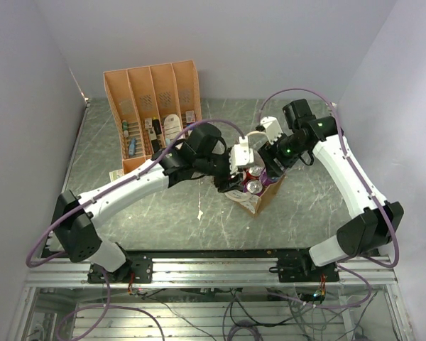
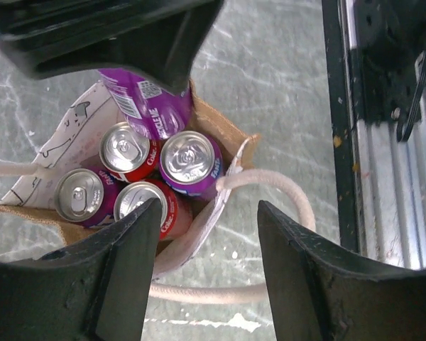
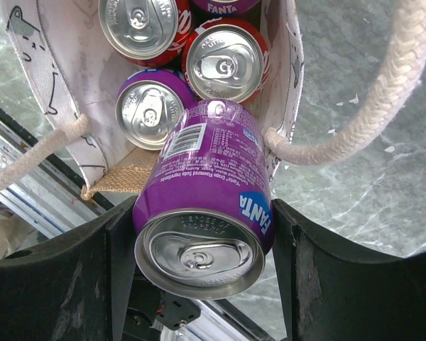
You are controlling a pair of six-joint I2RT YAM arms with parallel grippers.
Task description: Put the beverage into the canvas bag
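The right claw (image 1: 266, 165) and the left claw (image 1: 228, 183) are both over the canvas bag (image 1: 259, 202) in the top view. The bag stands about in the middle of the grey-green table (image 1: 128, 213), with the left claw at its left side and the right claw at its far right side. From this height I cannot tell how the jaws stand. Silver can tops show in the open mouth of the bag. The orange organiser tray (image 1: 153, 92) stands well apart, at the far left of the table. In the left wrist view the left claw is spread wide, its two black fingers (image 2: 128, 277) apart with nothing gripped between them, and it hangs over the near edge of the bag. Inside the bag four cans (image 2: 190, 162) stand upright and close together, two red and two purple, with the tops up. Behind them the purple Fanta can (image 2: 145, 99) leans tilted under the black body of the right claw, with its lower end at the far rim of the bag. Whether it touches the other cans I cannot tell. One cream handle (image 2: 277, 188) loops out to the right over the table. In the right wrist view the right claw is clamped on the purple Fanta can, with one finger (image 3: 71, 284) on each side of it. The pull-tab end faces the camera, and the other end points down into the mouth of the bag, above the upright cans.
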